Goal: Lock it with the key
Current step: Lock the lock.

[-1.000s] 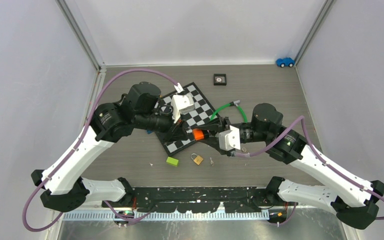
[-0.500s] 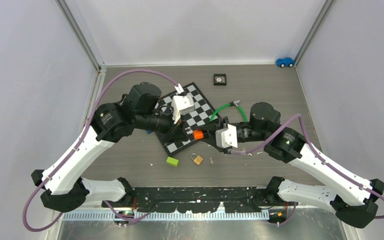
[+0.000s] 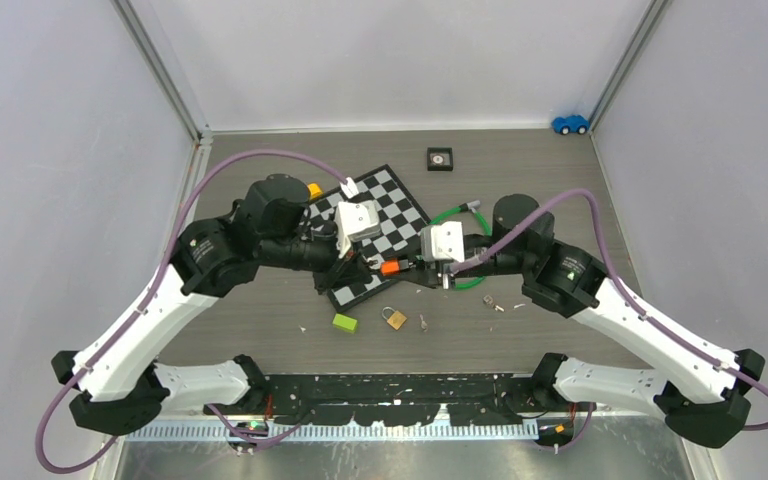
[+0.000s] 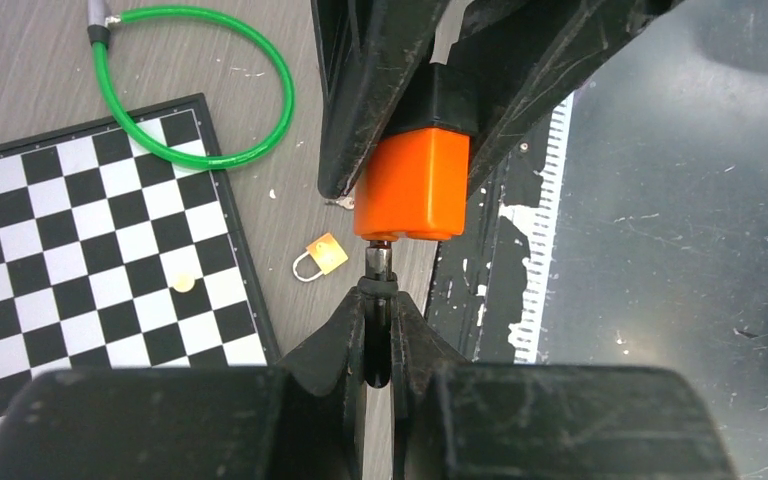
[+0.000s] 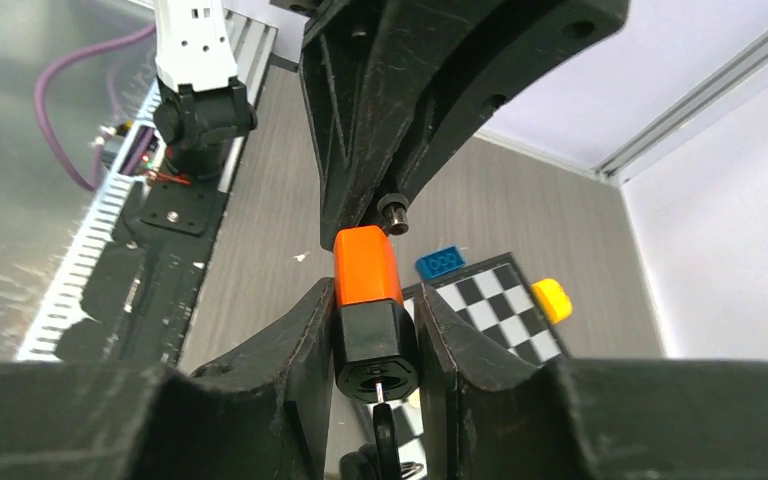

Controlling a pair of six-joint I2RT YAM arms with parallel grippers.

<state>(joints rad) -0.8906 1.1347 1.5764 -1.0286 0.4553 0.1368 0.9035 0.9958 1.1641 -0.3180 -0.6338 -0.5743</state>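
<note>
- My right pincer is clenched on the black end of the orange lock. It holds the lock off the desk, over the near edge of the chessboard.
- My left pincer is clenched tight on a dark-headed stem that meets the lock's orange end. I cannot tell whether this is the key or the shackle.
- From the right wrist I see a thin pin sticking out of the lock's black end face.
- The two pincers face each other nose to nose, with the lock between them.
- A small brass padlock lies on the desk, near a green block.
- A green cable loop lies beside the chessboard's right edge.
</note>
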